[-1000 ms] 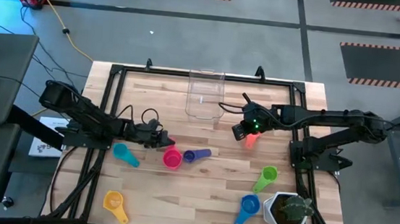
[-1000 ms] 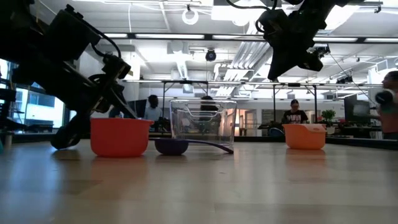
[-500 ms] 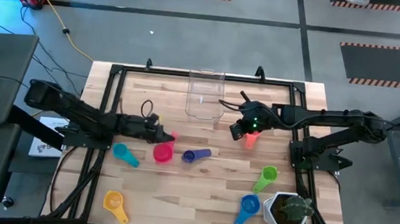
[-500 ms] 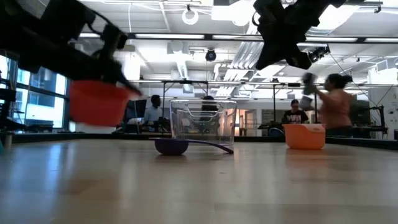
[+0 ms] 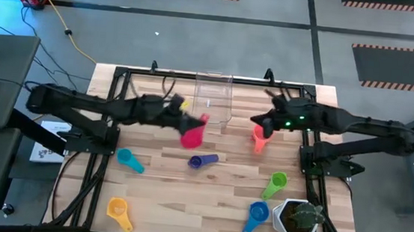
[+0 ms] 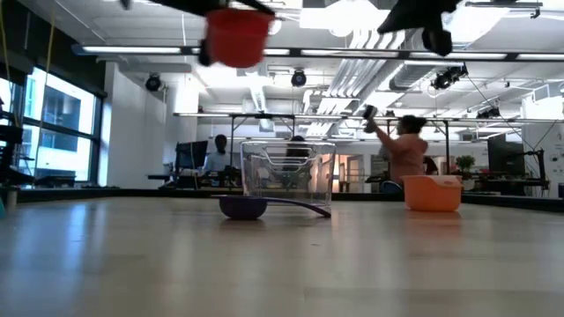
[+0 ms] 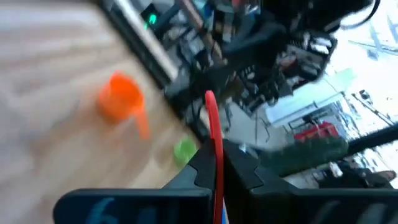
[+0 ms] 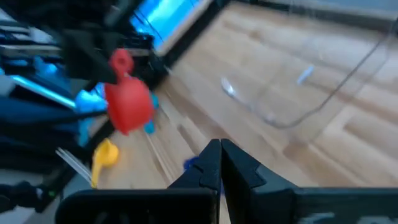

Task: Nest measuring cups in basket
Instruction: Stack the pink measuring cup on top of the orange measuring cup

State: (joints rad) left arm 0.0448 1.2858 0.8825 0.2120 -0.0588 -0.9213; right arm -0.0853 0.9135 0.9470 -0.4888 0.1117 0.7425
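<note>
My left gripper (image 5: 185,114) is shut on the pink cup (image 5: 192,134), which is high in the air (image 6: 236,35) just on the near side of the clear basket (image 5: 212,98). My right gripper (image 5: 259,123) is shut and holds nothing. It hovers over the orange cup (image 5: 259,141), which stands on the table. The purple cup (image 5: 203,161), teal cup (image 5: 129,159), yellow cup (image 5: 118,211), green cup (image 5: 276,184) and blue cup (image 5: 257,213) lie apart on the wood. My left gripper pinches a thin flat pink part of the cup (image 7: 213,134) between its two fingers, seen edge-on. Handle or rim wall, I cannot tell. The fingers reach almost level from the table's left. The cup's bowl (image 8: 129,104) hangs beside and below them, lifted clear of the table.
A white pot with a green plant (image 5: 299,218) stands at the near right corner. The black frame rails (image 5: 120,75) run along the table's edges. In the low view a person (image 6: 407,154) moves in the room behind. Bare wood lies between the purple and yellow cups.
My left gripper has taken hold of the pink cup. It has lifted the cup from the table high into the air, toward the far edge and the basket, rolling as it rose. My right gripper has risen.
</note>
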